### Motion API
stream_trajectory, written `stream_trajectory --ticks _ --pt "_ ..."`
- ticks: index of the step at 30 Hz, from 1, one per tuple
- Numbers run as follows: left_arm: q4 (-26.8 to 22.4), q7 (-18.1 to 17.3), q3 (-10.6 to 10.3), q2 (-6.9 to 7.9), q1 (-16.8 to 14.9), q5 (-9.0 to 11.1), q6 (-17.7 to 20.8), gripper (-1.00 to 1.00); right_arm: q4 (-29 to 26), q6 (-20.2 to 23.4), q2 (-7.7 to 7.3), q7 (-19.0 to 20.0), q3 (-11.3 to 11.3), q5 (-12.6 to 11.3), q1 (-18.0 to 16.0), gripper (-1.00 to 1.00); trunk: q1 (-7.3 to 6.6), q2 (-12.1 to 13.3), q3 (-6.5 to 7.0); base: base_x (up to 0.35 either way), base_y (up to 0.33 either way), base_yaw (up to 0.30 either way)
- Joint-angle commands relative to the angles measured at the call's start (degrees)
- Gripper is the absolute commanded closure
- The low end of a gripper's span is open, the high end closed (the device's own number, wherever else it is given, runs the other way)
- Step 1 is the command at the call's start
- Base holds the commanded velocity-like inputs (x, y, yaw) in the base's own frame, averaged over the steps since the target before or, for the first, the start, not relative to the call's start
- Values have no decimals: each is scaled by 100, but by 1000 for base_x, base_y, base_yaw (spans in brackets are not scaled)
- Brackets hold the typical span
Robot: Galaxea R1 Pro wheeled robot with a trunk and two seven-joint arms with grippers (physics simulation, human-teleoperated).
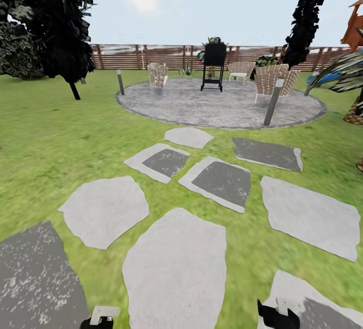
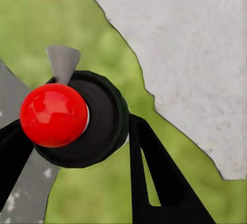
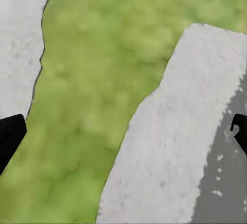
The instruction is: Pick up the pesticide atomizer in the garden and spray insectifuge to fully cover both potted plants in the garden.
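The left gripper (image 2: 77,127) has its two black fingers (image 2: 154,177) set against either side of a round, dark green-black body capped by a glossy red ball; seen end-on, this reads as the pesticide atomizer (image 2: 105,118), so the left gripper appears clamped on it. In the head view, that gripper (image 1: 103,317) sits at the lower edge of the frame, over the grass between two slabs. The right gripper (image 3: 126,131) has its black fingertips far apart at opposite edges of its wrist view, with nothing between them but lawn and stone, so it is spread and empty; the head view places it (image 1: 277,315) low over a pale grey stepping slab (image 1: 174,268). Beyond the arms, irregular grey stepping slabs lead across the green lawn (image 1: 45,142) to a round grey paved patio (image 1: 217,105) with wicker chairs (image 1: 158,74) and a black stand (image 1: 214,64), backed by a brown slatted wooden fence (image 1: 131,57). Small green tufts show near the fence, too small to identify as the potted plants. With the bottle apparently in hand, the pickup looks done and the step in hand seems to be travelling to find the plants. The next move calls for driving on along the slabs, locating both potted plants, then aiming the nozzle at the leaves.
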Motion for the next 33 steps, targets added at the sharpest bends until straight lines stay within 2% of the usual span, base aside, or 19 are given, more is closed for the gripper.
stream_trajectory --ticks 1,33 --pt "4 -16 30 0 -3 -42 -19 100 -2 -9 0 -20 49 -33 -1 -100 2 -2 -5 336 0 0" --pt "4 -11 35 0 -3 -40 -19 100 -2 -9 0 -20 49 -33 -1 -100 2 -2 -5 336 0 0"
